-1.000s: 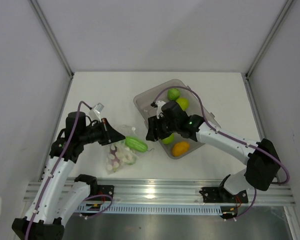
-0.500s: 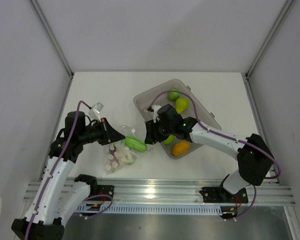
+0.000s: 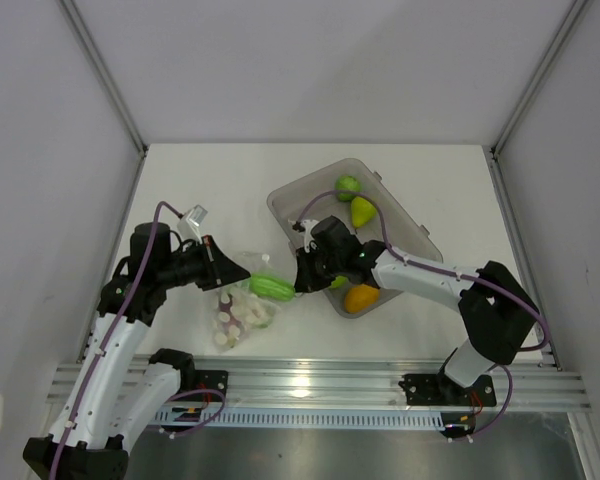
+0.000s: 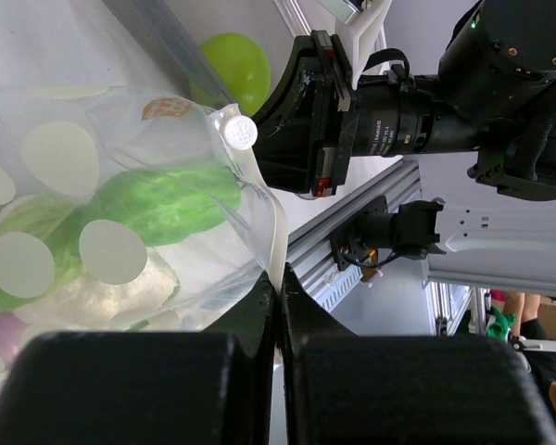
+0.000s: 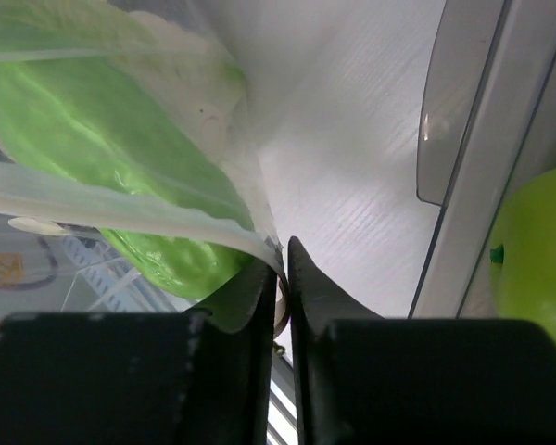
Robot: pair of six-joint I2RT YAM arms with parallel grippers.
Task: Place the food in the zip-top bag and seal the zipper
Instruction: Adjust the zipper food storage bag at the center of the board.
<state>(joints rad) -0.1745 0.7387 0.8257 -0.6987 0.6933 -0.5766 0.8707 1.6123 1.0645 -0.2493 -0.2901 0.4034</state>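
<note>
The loading step looks part done. Both arms hold the mouth of the clear crinkly plastic zip-top bag (image 3: 237, 312), seemingly to spread it so that more food can go in. Sealing is not yet in reach.

The left gripper (image 3: 242, 275) has its jaws pressed fully together on the bag's mouth edge, and the bag's body hangs just below and ahead of its tips. White and purple toy pieces show through the film.

Between the two grippers lies the bumpy green toy cucumber (image 3: 272, 287), inside the bag, just below the mouth.

The right gripper (image 3: 299, 282) has its jaws nearly together, pinching the thin film on the cucumber's far side.

Behind the right gripper, the grey translucent rectangular plastic bin (image 3: 280, 203) holds a green apple (image 3: 348, 186), a green pear (image 3: 363, 211) and an orange-yellow citrus (image 3: 361, 298).

Next, one hand would have to let go to fetch fruit.
</note>
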